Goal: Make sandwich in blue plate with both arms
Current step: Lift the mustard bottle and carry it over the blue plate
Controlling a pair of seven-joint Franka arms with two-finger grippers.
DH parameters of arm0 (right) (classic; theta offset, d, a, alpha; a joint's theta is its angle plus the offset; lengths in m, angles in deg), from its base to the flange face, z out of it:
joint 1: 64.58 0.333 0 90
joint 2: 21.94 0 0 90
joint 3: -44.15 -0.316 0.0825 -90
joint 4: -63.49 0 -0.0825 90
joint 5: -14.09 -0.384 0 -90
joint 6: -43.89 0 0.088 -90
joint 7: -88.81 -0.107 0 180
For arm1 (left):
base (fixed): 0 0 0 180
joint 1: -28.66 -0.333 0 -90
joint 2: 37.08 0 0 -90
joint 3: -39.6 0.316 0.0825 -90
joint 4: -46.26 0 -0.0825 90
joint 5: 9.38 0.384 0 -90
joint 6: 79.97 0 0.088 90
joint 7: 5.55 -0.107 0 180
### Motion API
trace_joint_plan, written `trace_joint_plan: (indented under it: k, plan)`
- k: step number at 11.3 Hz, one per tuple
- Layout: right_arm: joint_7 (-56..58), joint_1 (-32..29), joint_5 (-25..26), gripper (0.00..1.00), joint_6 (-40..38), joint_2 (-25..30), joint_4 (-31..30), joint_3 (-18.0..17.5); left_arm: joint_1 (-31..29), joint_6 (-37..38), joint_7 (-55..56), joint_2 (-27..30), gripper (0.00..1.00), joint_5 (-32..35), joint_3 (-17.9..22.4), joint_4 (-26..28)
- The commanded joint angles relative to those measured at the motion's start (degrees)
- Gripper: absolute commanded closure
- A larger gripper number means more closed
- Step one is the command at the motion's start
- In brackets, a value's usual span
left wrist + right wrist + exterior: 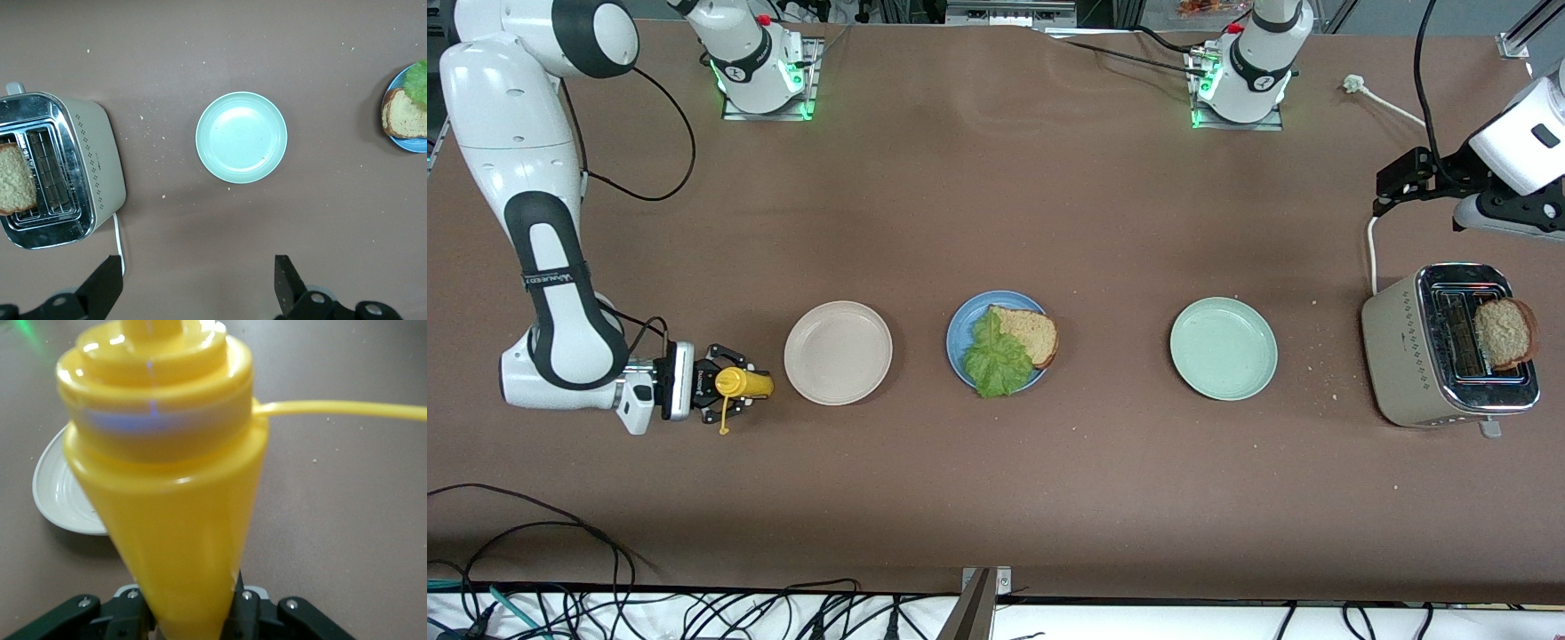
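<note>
At lower left of the front view the right gripper (734,397) clasps a yellow plastic squeeze bottle (744,383), the left gripper (197,283) hangs open at upper right, and mid-frame the round blue plate (962,331) holds brown bread (1033,333) and lettuce (994,360).

A yellow squeeze bottle (163,487) fills most of the right wrist view, close to the camera. Its stepped cap end, with stacked round rings, is the part farthest from the right gripper (190,613), and its body narrows toward the gripper, where it passes between the black jaws. The jaws stand on either side of the narrow end, and the bottle seems to be gripped there. A thin yellow strap (347,410) runs from the bottle's collar out to the edge of the picture. Partly hidden by the bottle, a cream-white plate (63,497) lies on the brown table (347,520). A few pale crumbs dot the table near the strap.
</note>
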Motion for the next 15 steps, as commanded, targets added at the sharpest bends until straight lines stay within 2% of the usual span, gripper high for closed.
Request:
trace_joint_plan:
  k: [1,3,7,9,10,15]
  plan:
    - [-16.7,0.8,13.3,1.0,0.6,4.4,1.2,-3.0,0.0,0.2,-0.1,0.1,0.0,-1.1,0.1,-0.4]
    - [-28.0,3.7,21.6,1.0,0.7,9.0,0.7,-3.1,-0.1,0.2,-0.1,0.1,0.0,-1.1,0.1,-0.5]
    - [-44.5,9.9,31.1,1.0,0.1,14.4,-1.2,-3.0,-0.1,0.2,-0.1,0.1,0.0,-1.1,0.1,-0.5]
    - [-53.8,14.9,36.1,1.0,0.1,16.6,-1.8,-2.4,-0.1,0.2,-0.1,0.1,0.0,-1.1,0.1,-0.5]
    - [-58.1,18.9,37.8,1.0,0.0,17.3,-1.8,-0.1,-0.1,0.2,-0.1,0.1,0.0,-1.1,0.1,-0.5]
    - [-69.0,35.8,39.5,1.0,-2.2,17.9,-1.5,12.0,-0.2,0.2,-0.1,0.1,0.0,-1.1,0.1,-0.4]
